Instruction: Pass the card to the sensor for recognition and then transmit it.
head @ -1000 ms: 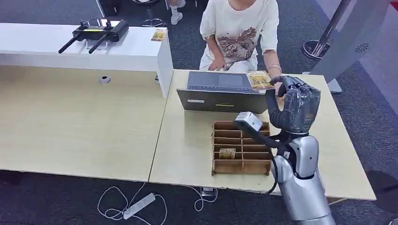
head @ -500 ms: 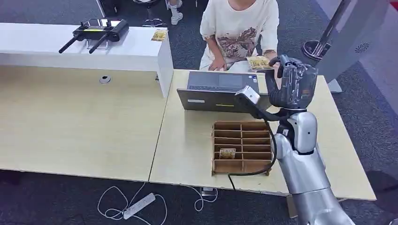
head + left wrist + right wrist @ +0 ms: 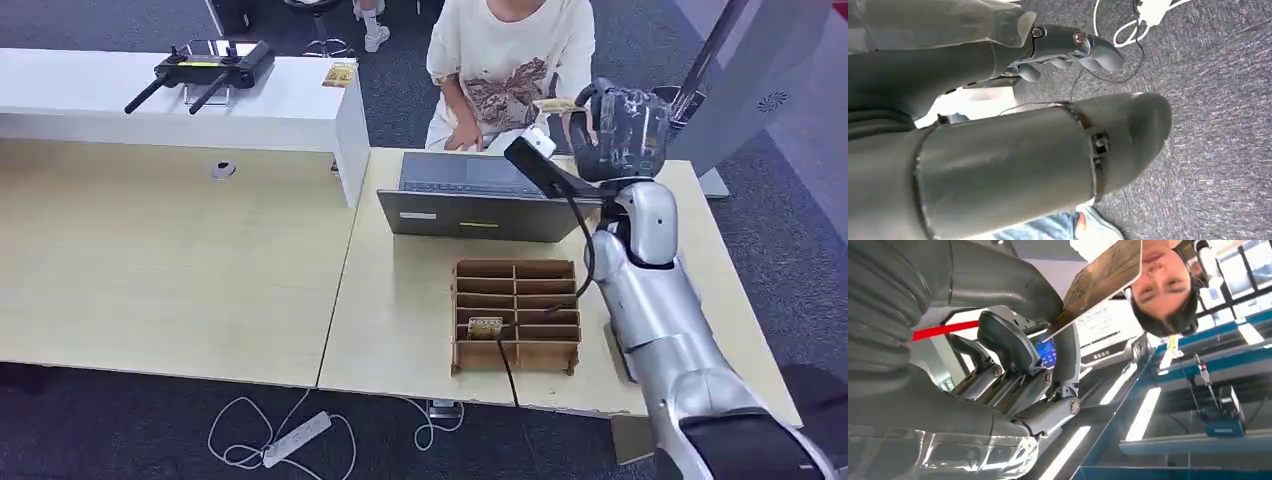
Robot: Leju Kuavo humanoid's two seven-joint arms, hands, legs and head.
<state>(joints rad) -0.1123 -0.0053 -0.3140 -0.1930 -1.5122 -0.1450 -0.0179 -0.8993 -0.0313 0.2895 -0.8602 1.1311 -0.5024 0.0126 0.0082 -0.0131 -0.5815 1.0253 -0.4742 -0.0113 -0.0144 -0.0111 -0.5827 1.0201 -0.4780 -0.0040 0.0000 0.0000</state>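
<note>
We see our right arm (image 3: 650, 300) stretched forward and raised, its silver forearm rising to the wrist, where the right hand (image 3: 618, 130) stands upright with its back toward us. Its thumb and a finger pinch the card (image 3: 1103, 282). Our left hand (image 3: 1068, 47) hangs down, fingers nearly straight, holding nothing.

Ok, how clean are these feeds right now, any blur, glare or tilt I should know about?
Head view: even light, sharp; the right hand holds the card up above the laptop. Right wrist view: upside down, bright ceiling strips behind, the card slightly soft but readable against them. Left wrist view: turned, the left hand close to the lens, carpet behind in focus.
</note>
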